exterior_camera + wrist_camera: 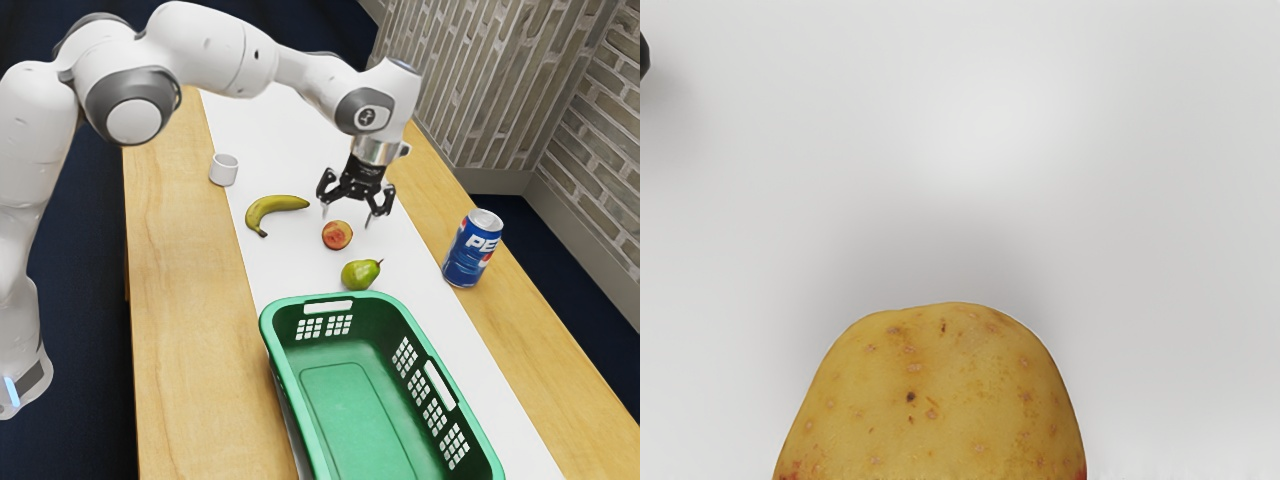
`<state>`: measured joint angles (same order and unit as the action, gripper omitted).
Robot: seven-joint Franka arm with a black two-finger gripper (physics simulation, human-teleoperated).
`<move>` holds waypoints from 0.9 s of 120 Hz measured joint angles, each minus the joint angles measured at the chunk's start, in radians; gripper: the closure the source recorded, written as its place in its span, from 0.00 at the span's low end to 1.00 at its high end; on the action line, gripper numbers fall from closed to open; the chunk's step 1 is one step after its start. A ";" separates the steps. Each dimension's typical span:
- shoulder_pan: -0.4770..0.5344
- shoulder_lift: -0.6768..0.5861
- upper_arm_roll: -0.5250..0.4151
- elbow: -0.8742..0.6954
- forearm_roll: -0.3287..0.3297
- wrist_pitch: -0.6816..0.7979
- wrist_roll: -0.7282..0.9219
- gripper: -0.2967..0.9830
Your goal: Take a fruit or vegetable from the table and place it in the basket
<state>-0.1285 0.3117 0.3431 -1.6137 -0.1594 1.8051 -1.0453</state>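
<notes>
My gripper (346, 218) points down over the white strip of the table, its two fingers spread open with a gap between them. Close by its fingertips in the exterior view is a round red-and-yellow fruit or vegetable (337, 235). A yellow, brown-speckled thing with red at its lower edges (940, 400), apparently the same one, lies just under the hand in the wrist view. A green pear (361, 274) rests between it and the green basket (283, 372). The yellow-green banana (275, 208) lies toward the exterior view's left. Nothing lies inside the basket's visible part.
A blue Pepsi can (472, 248) stands upright toward the exterior view's right. On the other side, beyond the banana, is a small white cup (223, 170). The basket's raised rim stands near the pear. A dark thing (643, 56) touches the wrist view's edge.
</notes>
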 joint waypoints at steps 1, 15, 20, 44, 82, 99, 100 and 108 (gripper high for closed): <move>0.001 -0.001 0.000 -0.001 0.000 0.002 0.001 0.23; 0.006 0.000 -0.001 -0.026 -0.001 0.024 0.008 0.23; 0.006 0.007 -0.001 -0.030 -0.003 0.030 0.011 0.23; 0.007 0.026 -0.002 -0.058 -0.016 0.064 0.021 0.23; 0.006 0.042 -0.003 -0.069 -0.026 0.090 0.031 0.24; 0.003 0.025 -0.001 -0.075 -0.024 0.093 0.031 0.34; 0.003 0.024 -0.001 -0.075 -0.024 0.094 0.030 0.35; 0.000 0.016 -0.001 -0.082 -0.024 0.095 0.030 0.41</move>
<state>-0.1289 0.3274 0.3419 -1.6954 -0.1831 1.9006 -1.0148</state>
